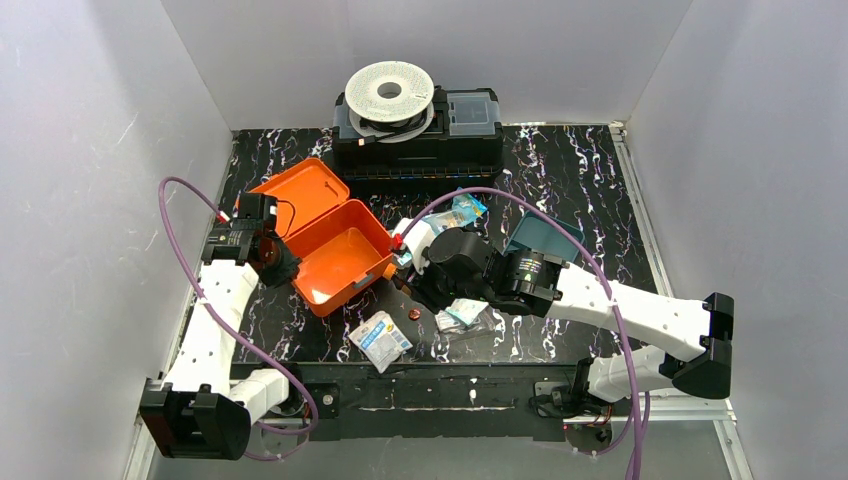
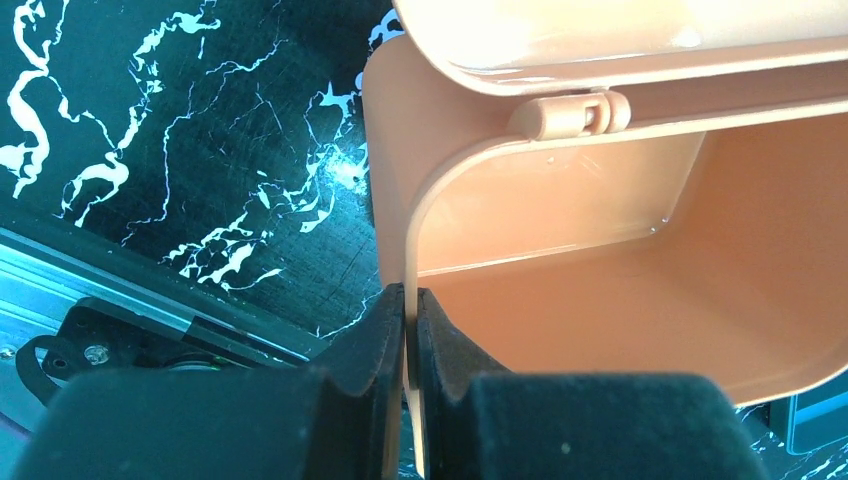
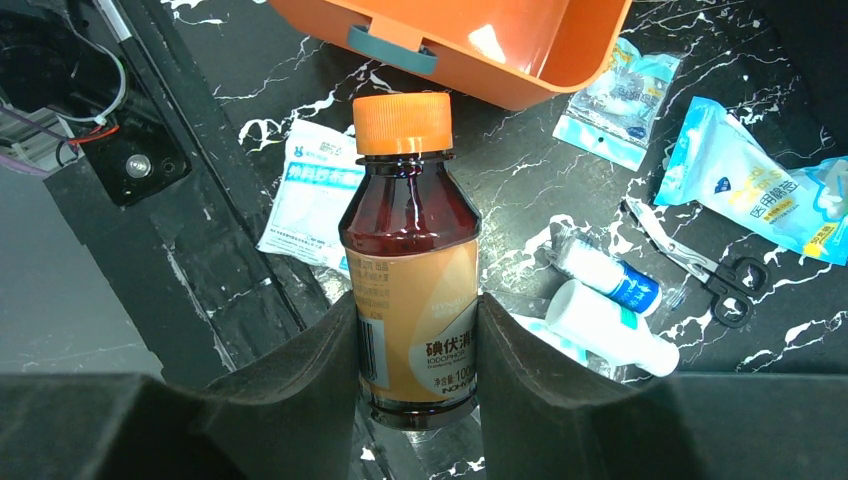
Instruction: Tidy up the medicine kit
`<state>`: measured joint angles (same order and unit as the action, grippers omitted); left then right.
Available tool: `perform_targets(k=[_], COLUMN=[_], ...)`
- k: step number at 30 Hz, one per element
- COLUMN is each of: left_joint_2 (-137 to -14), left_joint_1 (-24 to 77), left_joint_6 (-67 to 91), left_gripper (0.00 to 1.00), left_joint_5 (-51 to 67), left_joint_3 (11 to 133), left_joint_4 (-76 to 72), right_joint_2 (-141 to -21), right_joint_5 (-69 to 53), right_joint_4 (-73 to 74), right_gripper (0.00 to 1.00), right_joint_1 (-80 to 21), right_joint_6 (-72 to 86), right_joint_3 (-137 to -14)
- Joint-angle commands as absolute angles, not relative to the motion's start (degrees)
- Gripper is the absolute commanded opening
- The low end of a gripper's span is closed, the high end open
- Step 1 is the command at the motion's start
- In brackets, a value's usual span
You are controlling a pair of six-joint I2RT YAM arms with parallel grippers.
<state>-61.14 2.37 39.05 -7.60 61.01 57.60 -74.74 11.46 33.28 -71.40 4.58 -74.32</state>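
– Left of table centre: medicine kit, lid swung back, orange tub facing up.
– Left side status?
– Left gripper is pinched tight on the kit's side wall, one pad inside, one outside. Wall edge runs straight between the fingers.
– Right?
– Right gripper is clamped on a brown bottle with an orange cap, pads on the label, cap pointing at the kit's latch. Bottle sits just in front of the kit, outside it.
– Loose stuff?
– White packet beside the bottle. Two blue sachets by the kit's front corner. Scissors and two white tubes lie close together on the marble top.
– Tray?
– Teal tray is out of the kit, behind the right forearm; can't tell if it's tilted or flat.
– Back wall?
– Black toolbox with a white spool on top.
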Motion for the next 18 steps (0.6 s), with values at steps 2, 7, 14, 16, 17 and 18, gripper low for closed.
perform_targets(k=[2,7,14,16,17,18], left_joint_2=[-60.3,-60.6,-60.7,-60.7,-60.6,-60.8], left_joint_1=[2.5,2.5,2.5,2.5,2.5,2.5], left_joint_6=[40.9,41.1,41.5,41.5,41.4,41.5], left_gripper=[0.00,0.00,0.00,0.00,0.00,0.00], left_joint_5=[-9.2,-7.1,-3.8,-3.9,-3.9,-3.8], left_joint_3=[60.6,58.4,55.3,54.8,54.6,54.5], left_joint_4=[56.5,55.9,55.2,55.1,55.0,54.9], right_joint_2=[-74.7,-75.8,-77.9,-78.6,-78.9,-79.3], right_joint_5=[12.7,13.1,13.1,12.9,12.9,12.8], right_joint_4=[30.0,30.0,30.8,30.8,30.9,30.9], right_gripper=[0.25,0.25,0.25,0.25,0.25,0.26], right_joint_1=[-71.7,-71.7,-71.7,-71.7,-71.7,-71.7], right_joint_6=[5.4,5.3,5.3,5.3,5.3,5.3], right_joint_3=[-77.2,-77.8,-80.4,-81.1,-81.4,-81.8])
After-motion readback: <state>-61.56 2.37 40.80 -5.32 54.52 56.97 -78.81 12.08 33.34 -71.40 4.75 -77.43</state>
